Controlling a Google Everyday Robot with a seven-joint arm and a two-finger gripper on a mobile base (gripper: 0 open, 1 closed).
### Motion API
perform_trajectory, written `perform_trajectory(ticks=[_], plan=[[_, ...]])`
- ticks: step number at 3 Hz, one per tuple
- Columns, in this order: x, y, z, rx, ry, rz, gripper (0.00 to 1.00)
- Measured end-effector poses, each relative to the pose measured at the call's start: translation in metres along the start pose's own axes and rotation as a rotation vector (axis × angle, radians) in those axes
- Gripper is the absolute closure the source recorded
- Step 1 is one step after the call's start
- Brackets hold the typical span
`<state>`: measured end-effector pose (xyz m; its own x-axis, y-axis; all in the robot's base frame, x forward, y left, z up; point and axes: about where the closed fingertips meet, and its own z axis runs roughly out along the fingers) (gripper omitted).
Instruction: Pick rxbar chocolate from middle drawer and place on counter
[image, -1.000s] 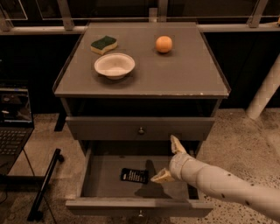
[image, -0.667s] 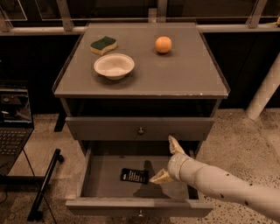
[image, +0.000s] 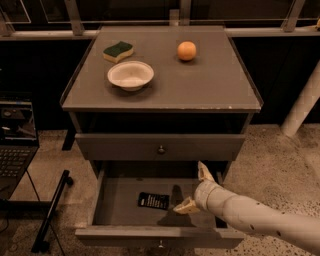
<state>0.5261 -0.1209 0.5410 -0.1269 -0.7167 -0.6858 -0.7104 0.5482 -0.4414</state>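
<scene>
The rxbar chocolate (image: 153, 201), a flat black bar with white print, lies on the grey tray floor of the open middle drawer (image: 117, 200). My gripper (image: 195, 189) hangs over the right part of that drawer, open, with one finger (image: 204, 172) pointing up and back and the other finger (image: 185, 206) low, just right of the bar. It holds nothing. The counter (image: 200, 85) is the flat grey cabinet top above.
On the counter stand a white bowl (image: 130, 75), a green-and-yellow sponge (image: 118, 51) and an orange (image: 186, 50). A shut drawer front with a knob (image: 161, 149) sits above the open drawer. A laptop (image: 15, 145) stands at left, a white post (image: 302, 102) at right.
My gripper has shifted slightly down. The bar has not moved.
</scene>
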Motion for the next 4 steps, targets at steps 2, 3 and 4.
perform_trajectory(ticks=[2,3,4], plan=[[0.024,0.019,0.053,-0.037,-0.033,0.012,0.0],[0.031,0.028,0.08,-0.084,-0.051,0.01,0.0],[0.035,0.04,0.098,-0.14,-0.044,0.039,0.0]])
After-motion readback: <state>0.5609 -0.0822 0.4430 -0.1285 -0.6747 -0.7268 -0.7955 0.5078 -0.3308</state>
